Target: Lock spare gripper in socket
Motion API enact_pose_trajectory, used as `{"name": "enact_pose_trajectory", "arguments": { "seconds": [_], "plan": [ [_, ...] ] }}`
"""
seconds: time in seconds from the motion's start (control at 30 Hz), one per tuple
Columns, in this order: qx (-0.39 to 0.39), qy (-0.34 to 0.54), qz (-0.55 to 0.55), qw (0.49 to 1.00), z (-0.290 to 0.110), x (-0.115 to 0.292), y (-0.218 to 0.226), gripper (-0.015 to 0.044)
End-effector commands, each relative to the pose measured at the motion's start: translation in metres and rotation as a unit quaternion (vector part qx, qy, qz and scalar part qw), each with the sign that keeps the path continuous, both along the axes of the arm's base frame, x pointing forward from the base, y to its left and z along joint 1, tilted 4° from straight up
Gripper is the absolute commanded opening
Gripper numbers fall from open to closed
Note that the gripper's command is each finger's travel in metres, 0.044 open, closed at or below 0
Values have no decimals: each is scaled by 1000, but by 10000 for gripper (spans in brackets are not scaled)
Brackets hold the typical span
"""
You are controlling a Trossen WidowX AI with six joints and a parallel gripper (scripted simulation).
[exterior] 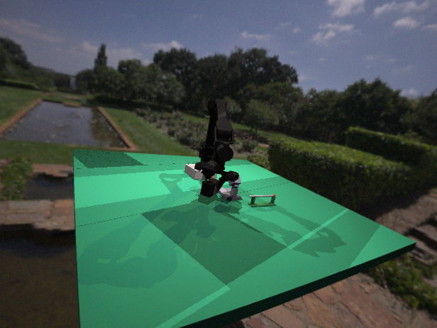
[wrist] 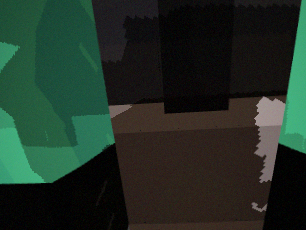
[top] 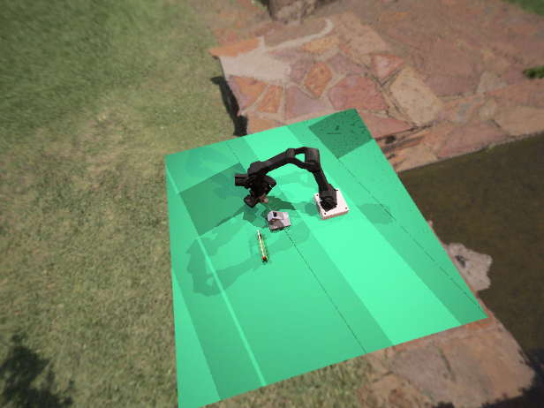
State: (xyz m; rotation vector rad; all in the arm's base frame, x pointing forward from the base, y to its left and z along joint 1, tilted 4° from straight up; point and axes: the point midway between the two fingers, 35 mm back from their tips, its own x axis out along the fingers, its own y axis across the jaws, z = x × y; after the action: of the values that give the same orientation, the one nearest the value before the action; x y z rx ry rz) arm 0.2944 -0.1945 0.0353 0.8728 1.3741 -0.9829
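Note:
My gripper point(top: 260, 195) point(exterior: 211, 182) point(wrist: 182, 137) is shut on the spare gripper point(top: 251, 201) point(exterior: 209, 188) point(wrist: 190, 170), a dark blocky body that fills the middle of the wrist view. I hold it low over the green table, close beside the grey mount point(top: 278, 220) point(exterior: 233, 189) with its socket. I cannot tell if it touches the table. The lock pin point(top: 261, 245) point(exterior: 262, 196), a thin pale rod with a red end, lies on a small green stand in front of the mount, apart from it.
The arm's white base point(top: 332, 207) point(exterior: 192, 171) stands behind the mount. The green table point(top: 309, 309) point(exterior: 177, 255) ends in edges on all sides, with grass, stone paving and water around it.

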Motion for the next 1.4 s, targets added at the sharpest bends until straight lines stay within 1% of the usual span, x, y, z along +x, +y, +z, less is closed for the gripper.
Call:
{"name": "enact_pose_trajectory", "arguments": {
  "seconds": [0.0,0.33,0.67,1.0,1.37],
  "plan": [
    [-3,-6,-46,999,2,0,-1,0],
    [-9,-12,-172,985,2,-2,-1,0],
    [-14,-18,-294,955,3,-3,-2,0],
    [-19,-24,-412,910,3,-5,-2,0],
    [-25,-31,-534,844,3,-7,-3,0]
  ]
}}
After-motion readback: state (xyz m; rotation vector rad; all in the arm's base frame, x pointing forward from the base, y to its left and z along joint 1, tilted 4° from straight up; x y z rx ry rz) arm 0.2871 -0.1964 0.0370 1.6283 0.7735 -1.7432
